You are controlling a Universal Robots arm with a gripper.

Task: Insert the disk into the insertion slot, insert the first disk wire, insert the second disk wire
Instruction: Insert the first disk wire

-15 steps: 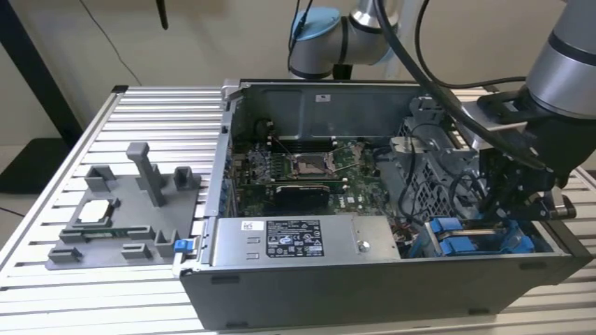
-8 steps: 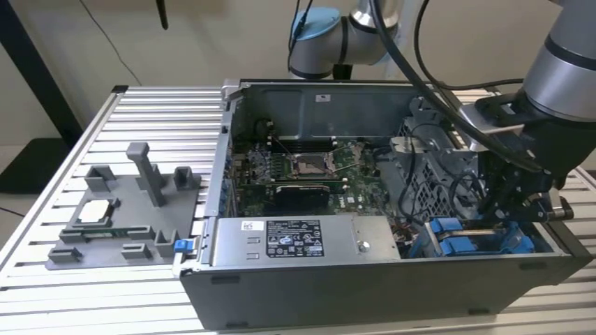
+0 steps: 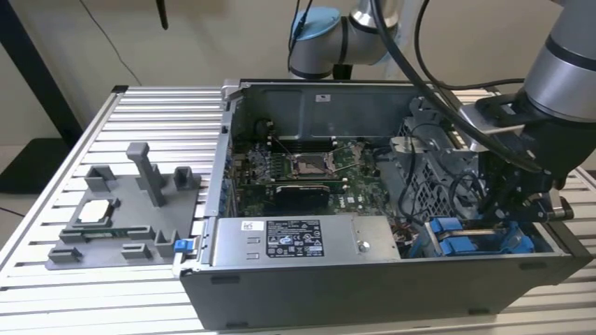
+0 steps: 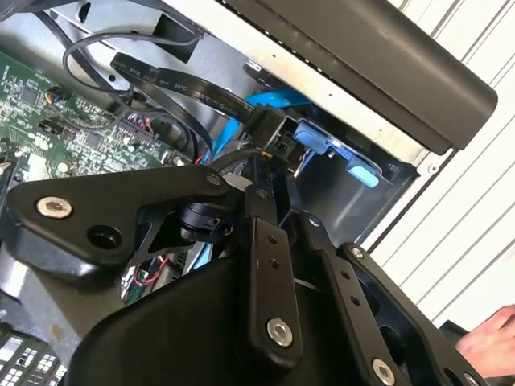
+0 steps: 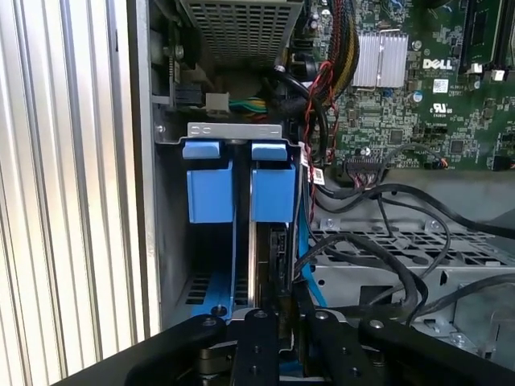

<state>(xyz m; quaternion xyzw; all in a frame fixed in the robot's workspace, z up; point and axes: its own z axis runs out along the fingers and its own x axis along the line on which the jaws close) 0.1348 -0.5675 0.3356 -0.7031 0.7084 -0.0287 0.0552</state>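
Note:
The disk (image 5: 272, 193), in its blue carrier, stands edge-up inside the insertion slot (image 5: 233, 129) beside a second blue carrier (image 5: 209, 191). My gripper (image 5: 278, 310) hangs directly over the disk's end, shut on a black disk wire connector (image 5: 278, 251) that trails a black cable (image 5: 311, 283). In the second wrist view the gripper (image 4: 273, 183) pinches the same connector (image 4: 273, 138), close to the blue tabs (image 4: 312, 137). From the exterior view the gripper (image 3: 510, 209) reaches down into the case's front corner on that view's right, above the slot (image 3: 470, 237).
A grey power-supply box (image 3: 298, 241) lies along the case front, with the motherboard (image 3: 298, 171) behind it. A perforated metal cage (image 5: 402, 249) carries loose black cables beside the slot. A grey fixture (image 3: 112, 216) stands on the slatted table. A hand (image 4: 491, 342) shows near the arm.

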